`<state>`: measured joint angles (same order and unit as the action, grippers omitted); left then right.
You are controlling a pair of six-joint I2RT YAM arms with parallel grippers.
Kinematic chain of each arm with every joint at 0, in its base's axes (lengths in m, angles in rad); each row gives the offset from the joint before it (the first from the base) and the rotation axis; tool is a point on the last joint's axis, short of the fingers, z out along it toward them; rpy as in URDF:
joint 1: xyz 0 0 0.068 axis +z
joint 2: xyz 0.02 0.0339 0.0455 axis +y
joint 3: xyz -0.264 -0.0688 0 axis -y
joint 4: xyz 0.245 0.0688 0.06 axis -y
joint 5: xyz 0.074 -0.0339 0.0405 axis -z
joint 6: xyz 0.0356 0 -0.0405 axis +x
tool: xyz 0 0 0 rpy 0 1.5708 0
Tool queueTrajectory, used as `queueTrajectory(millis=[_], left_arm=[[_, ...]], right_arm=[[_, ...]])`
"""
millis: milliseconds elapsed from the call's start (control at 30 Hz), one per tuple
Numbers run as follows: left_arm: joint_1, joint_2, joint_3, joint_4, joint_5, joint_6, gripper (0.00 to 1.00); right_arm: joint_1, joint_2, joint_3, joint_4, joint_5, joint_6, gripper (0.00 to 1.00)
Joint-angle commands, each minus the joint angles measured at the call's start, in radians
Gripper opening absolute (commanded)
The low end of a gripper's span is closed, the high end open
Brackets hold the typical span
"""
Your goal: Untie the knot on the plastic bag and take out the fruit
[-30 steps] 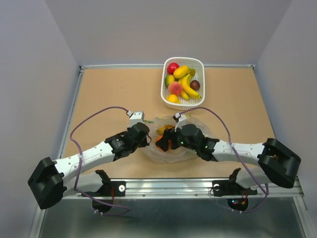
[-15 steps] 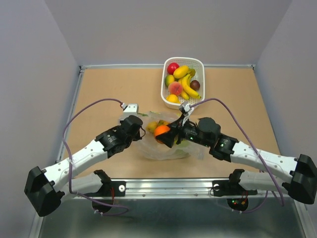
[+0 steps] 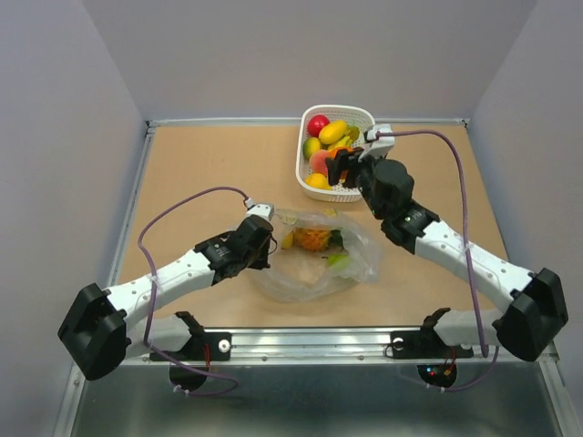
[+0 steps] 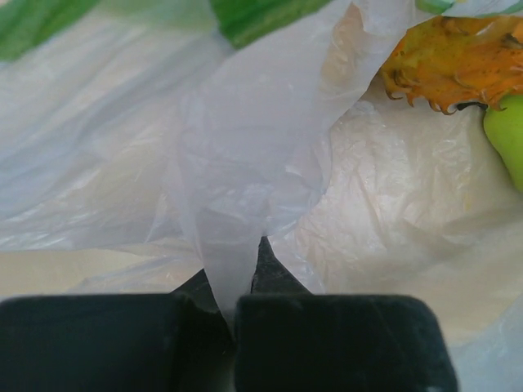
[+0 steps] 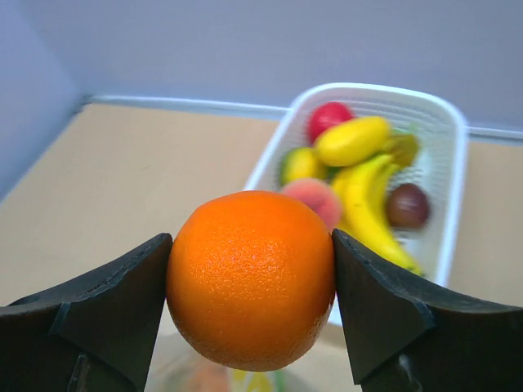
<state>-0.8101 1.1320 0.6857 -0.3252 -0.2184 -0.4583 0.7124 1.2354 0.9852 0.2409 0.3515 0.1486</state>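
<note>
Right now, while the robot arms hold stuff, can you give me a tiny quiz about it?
1. True or false: the right gripper is holding an orange.
2. What is the left gripper pinching? A) a spoon B) the plastic bag C) a sock
3. Fill in: the bumpy yellow-orange fruit lying inside the bag is a ____.

Key: 1 true. 2 B. 3 pineapple.
</note>
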Motion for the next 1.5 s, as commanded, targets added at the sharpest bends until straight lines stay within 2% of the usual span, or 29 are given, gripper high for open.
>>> queueTrajectory(millis=[0,167,433,500,533,567,633,667,733,1000,1167,1367,1467], left_arm=[[-0.001,0.002,0.002,0.049,0.073,0.036,0.00],[-0.003,-0.006,-0.002,0.055,0.076,0.043,0.00],[0.000,-0.011,0.002,0.057,0.070,0.044,0.00],[0.002,-0.012,0.000,0.057,0.071,0.046,0.00],[0.002,-0.015,0.000,0.057,0.071,0.047,0.00],[0.002,-0.015,0.000,0.057,0.071,0.046,0.00],[0.002,-0.021,0.000,0.057,0.070,0.046,0.00],[0.003,-0.024,0.000,0.057,0.067,0.047,0.00],[0.005,-0.032,0.003,0.055,0.062,0.046,0.00],[0.023,-0.080,0.006,0.051,0.030,0.047,0.00],[0.038,-0.136,0.012,0.044,-0.024,0.038,0.00],[0.042,-0.219,0.052,0.014,-0.153,0.046,0.00],[0.045,-0.242,0.127,-0.038,-0.214,0.078,0.00]], right_arm=[[-0.134,0.119,0.102,0.055,0.012,-0.020,0.01],[-0.261,0.300,0.193,0.107,-0.065,0.025,0.04],[-0.355,0.643,0.410,0.176,-0.088,0.043,0.21],[-0.367,0.697,0.447,0.184,-0.080,0.045,0.29],[-0.369,0.717,0.463,0.184,-0.069,0.045,0.34],[-0.370,0.755,0.492,0.186,-0.063,0.045,0.50],[-0.372,0.779,0.509,0.183,-0.039,0.043,0.69],[-0.372,0.782,0.510,0.182,-0.031,0.043,0.85],[-0.372,0.768,0.500,0.182,-0.017,0.048,0.98],[-0.370,0.592,0.405,0.123,-0.147,0.008,1.00],[-0.335,0.385,0.305,0.020,-0.328,-0.056,1.00],[-0.194,0.149,0.164,-0.098,-0.411,-0.133,0.96],[-0.102,0.033,0.101,-0.158,-0.477,-0.173,0.93]])
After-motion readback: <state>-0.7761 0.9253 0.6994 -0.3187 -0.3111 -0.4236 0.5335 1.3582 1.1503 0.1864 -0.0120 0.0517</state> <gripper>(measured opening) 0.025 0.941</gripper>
